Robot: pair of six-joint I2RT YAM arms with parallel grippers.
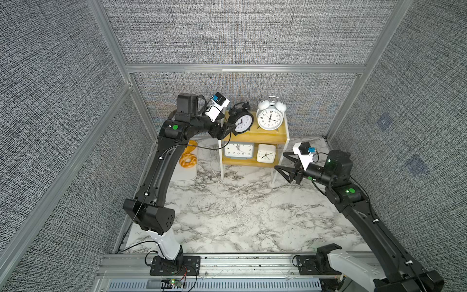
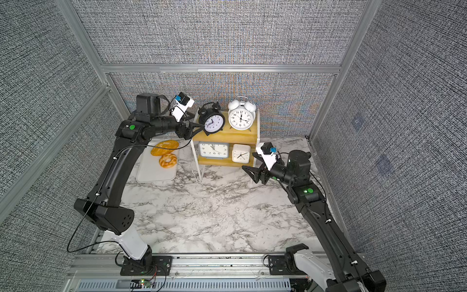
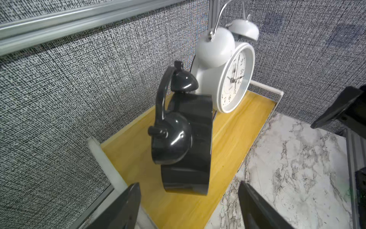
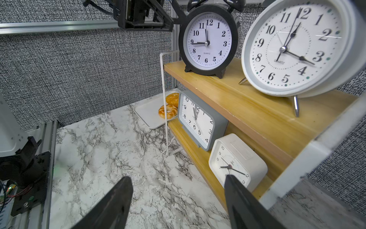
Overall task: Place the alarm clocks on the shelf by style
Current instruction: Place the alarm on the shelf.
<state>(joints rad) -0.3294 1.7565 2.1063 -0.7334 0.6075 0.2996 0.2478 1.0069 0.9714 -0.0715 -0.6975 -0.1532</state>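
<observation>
The shelf [image 1: 262, 138] stands at the far edge of the table [image 1: 240, 215], about midway along it. All four clocks are on it, upright with faces to the front. On the top board, the black twin-bell clock [image 1: 243, 120] is at the left end and the white twin-bell clock [image 1: 270, 117] is at the right end, close beside each other. On the lower board, the grey-blue rectangular clock [image 1: 238, 150] is on the left and the small white square clock [image 1: 265, 153] on the right, just beside it.

The left hand [image 1: 228, 128] is level with the top board at its left end, pointing at the side of the black clock. Its fingers [image 3: 126, 206] are spread well apart. In the left wrist view the clock's rim sits just ahead of them and in line with the gap, gripped by neither. From above, one fingertip looks to reach the clock's left rim, though contact there is hard to judge.

The right hand [image 1: 279, 160] hangs off the right end of the shelf, roughly level with the top board and near the front right leg. Its jaws are wide open and it holds nothing. The small white square clock is the nearest clock to it, apart from it.

A white tray [image 2: 154, 174] with two bread pieces [image 2: 168, 160] lies toward the table's far left corner, left of the shelf.
</observation>
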